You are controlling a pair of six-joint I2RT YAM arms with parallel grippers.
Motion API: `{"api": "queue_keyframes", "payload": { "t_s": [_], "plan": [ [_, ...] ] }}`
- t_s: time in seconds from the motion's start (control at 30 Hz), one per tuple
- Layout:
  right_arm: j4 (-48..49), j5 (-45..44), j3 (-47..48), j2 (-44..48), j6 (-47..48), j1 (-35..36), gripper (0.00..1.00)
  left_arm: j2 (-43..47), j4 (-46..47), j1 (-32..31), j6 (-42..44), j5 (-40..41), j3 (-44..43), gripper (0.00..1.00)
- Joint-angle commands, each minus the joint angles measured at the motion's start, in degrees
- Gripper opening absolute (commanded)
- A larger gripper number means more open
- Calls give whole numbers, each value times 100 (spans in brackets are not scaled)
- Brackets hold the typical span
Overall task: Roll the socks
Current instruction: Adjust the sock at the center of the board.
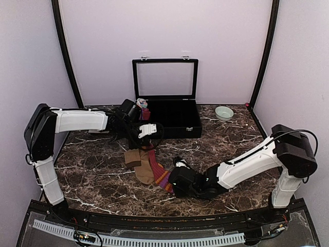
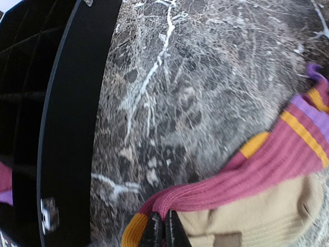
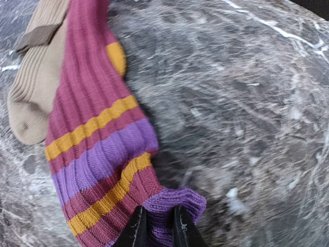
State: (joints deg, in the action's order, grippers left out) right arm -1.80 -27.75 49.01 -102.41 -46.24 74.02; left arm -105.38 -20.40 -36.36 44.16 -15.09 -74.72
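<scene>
Red sock [image 3: 97, 103] is stretched partly over the tan sock [image 3: 36, 87] on the marble counter [image 3: 247, 103], its purple cuff clamped in the right jaws and its orange-toed end pinched in the closed left jaws, near the black case [image 1: 177, 132].

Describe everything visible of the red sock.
The red sock is ribbed knit, maroon, with orange toe and heel patches and a purple-and-orange striped cuff. It is stretched over the marble table with its toe end lifted, overlapping the tan sock. The left gripper pinches its toe end; the right gripper pinches the cuff.
</scene>
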Motion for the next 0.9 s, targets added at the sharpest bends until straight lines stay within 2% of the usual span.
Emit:
{"api": "queue_keyframes", "payload": {
  "t_s": [0.0,0.13,0.27,0.37,0.6,0.73,0.87],
  "plan": [
    [-1226,31,363,-309,-544,246,18,-465,-11,-247,-63,552,-700,0],
    [-1141,62,120,98,-745,403,24,-598,256,-273,-50,877,-992,0],
    [-569,262,-384,789,-278,482,31,-454,658,-300,119,703,-873,0],
    [-385,195,-705,1433,30,416,37,-177,1091,-337,355,399,-574,7],
    [592,582,-1870,2612,-113,-246,54,-312,563,-523,795,571,-852,12],
    [1007,1011,-2053,2589,-348,-518,55,-402,562,-526,708,736,-941,10],
    [1155,1293,-1870,2148,-530,-541,53,-219,730,-526,702,736,-687,10]
  ]
}}
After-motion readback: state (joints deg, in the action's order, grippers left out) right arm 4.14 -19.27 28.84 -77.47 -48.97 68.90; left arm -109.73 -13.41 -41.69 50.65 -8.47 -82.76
